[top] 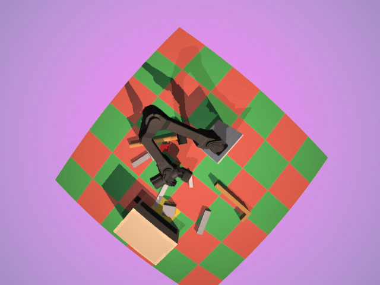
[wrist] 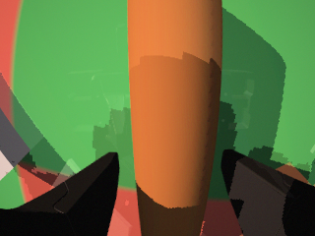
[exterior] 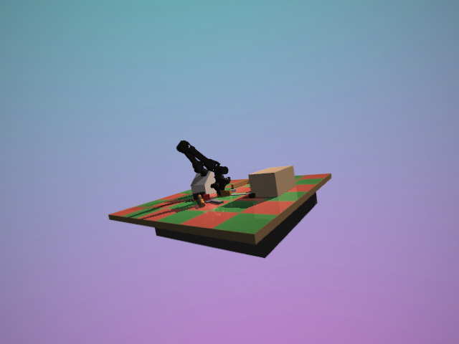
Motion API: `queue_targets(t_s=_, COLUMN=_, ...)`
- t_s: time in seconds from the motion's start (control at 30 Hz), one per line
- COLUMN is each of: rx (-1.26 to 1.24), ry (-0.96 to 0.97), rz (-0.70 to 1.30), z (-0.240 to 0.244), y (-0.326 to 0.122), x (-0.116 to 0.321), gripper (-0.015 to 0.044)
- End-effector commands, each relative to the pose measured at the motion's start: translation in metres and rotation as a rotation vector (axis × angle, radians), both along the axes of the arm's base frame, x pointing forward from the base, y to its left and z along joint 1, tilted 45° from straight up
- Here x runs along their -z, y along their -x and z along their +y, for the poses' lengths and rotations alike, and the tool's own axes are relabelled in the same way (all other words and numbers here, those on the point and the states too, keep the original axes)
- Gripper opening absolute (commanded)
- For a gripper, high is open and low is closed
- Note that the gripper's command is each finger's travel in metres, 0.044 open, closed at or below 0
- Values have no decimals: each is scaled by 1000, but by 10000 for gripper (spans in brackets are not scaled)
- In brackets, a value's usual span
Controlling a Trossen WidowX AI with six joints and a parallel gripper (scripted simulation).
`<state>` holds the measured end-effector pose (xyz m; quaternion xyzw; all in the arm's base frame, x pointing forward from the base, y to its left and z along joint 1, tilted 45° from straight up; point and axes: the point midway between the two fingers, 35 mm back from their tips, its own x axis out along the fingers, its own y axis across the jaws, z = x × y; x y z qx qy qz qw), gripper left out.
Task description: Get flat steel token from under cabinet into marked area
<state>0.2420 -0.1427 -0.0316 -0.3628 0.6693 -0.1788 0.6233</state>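
Note:
My gripper (wrist: 171,160) (exterior: 219,191) is open, its fingers on either side of a thick orange handle (wrist: 172,123) (exterior: 225,193), with a gap on both sides. The handle lies on the table; in the top view the hand mostly hides it. A thin pale bar (top: 162,192) runs from below the hand towards the cabinet (top: 145,236) (exterior: 262,185). The yellow marked area (top: 176,212) lies before the cabinet's dark front. A pale grey piece (top: 168,210) with a dark edge is over it; I cannot tell whether it is the token. Nothing under the cabinet can be made out.
An orange angled bar (top: 231,196) and a grey block (top: 203,222) lie on the right. An orange rod (top: 168,139), a red block (top: 164,148), a dark block (top: 181,139) and a grey block (top: 141,160) lie behind the hand. A small white piece (top: 190,181) is beside it.

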Motion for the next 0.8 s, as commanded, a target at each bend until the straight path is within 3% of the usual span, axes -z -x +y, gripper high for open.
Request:
queue_targets(t_s=0.0, rx=-1, ry=-3, rz=-1, z=1, y=0, x=-1, gripper=270)
queue_targets(t_s=0.37, rx=-5, ry=-2, rz=4, z=-2, y=1, x=2, gripper=270)
queue_targets(t_s=0.5, rx=1, ry=1, rz=-3, z=-1, y=0, x=-1, gripper=165)
queue_targets(t_s=0.77, rx=1, ry=1, rz=-3, z=-1, y=0, x=-1, gripper=111)
